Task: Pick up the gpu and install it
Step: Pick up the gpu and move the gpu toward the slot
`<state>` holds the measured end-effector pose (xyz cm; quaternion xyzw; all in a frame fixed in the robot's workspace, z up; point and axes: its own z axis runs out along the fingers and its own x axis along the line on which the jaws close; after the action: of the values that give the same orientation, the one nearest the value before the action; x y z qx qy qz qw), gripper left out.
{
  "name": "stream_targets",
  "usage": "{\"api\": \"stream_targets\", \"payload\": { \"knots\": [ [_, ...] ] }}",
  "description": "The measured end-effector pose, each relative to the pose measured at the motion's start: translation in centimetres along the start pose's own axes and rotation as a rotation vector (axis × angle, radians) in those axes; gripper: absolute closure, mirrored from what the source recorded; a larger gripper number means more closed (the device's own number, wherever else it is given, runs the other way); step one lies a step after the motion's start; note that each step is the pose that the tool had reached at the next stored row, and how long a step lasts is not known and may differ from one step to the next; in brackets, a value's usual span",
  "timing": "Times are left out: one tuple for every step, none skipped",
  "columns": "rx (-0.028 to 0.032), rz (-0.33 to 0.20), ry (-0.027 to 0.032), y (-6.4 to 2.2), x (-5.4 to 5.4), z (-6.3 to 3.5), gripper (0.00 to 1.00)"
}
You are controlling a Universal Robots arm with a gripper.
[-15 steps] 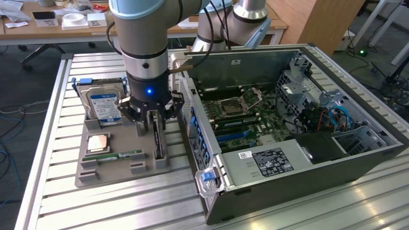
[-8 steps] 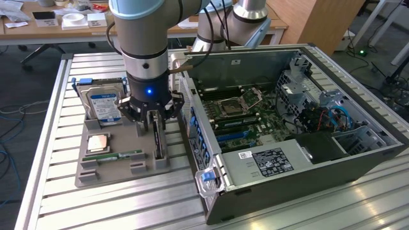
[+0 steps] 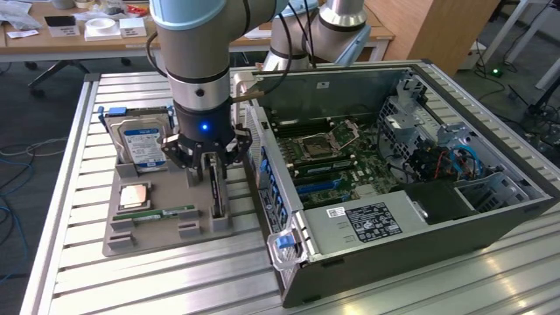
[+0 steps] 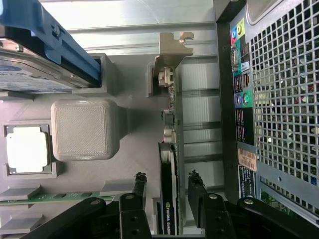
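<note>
The gpu is a thin dark card standing on its edge in a slot of the grey tray, beside the open computer case. My gripper hangs straight down over it. In the wrist view the gpu runs between my two black fingers, with its silver bracket at the far end. The gripper is open and straddles the card, with a small gap showing on each side. The motherboard lies exposed inside the case.
On the tray, a silver hard drive stands upright, with a processor chip and a green memory stick nearby. The case's rear panel is close beside the card. The slatted metal table ends at the exterior view's left.
</note>
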<state>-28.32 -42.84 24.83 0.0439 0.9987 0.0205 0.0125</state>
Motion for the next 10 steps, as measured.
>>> {"api": "stream_targets", "payload": {
  "knots": [
    [0.0,0.0,0.0,0.0,0.0,0.0,0.53],
    [-0.0001,0.0,-0.0001,0.0,0.0,0.01,0.53],
    [-0.0002,0.0,-0.0002,0.0,0.0,0.01,0.53],
    [-0.0002,0.0,-0.0002,0.0,0.0,0.02,0.53],
    [-0.0001,0.0,-0.0001,0.0,0.0,0.01,0.53],
    [-0.0005,0.0,-0.0005,0.0,0.0,0.08,0.53],
    [-0.0005,0.0,-0.0005,0.0,0.0,0.14,0.53],
    [-0.0003,0.0,-0.0003,0.0,0.0,0.18,0.53],
    [-0.0001,0.0,-0.0001,-0.01,0.0,0.18,0.53],
    [-0.0001,0.0,-0.0001,-0.01,0.0,0.19,0.53]
  ]
}}
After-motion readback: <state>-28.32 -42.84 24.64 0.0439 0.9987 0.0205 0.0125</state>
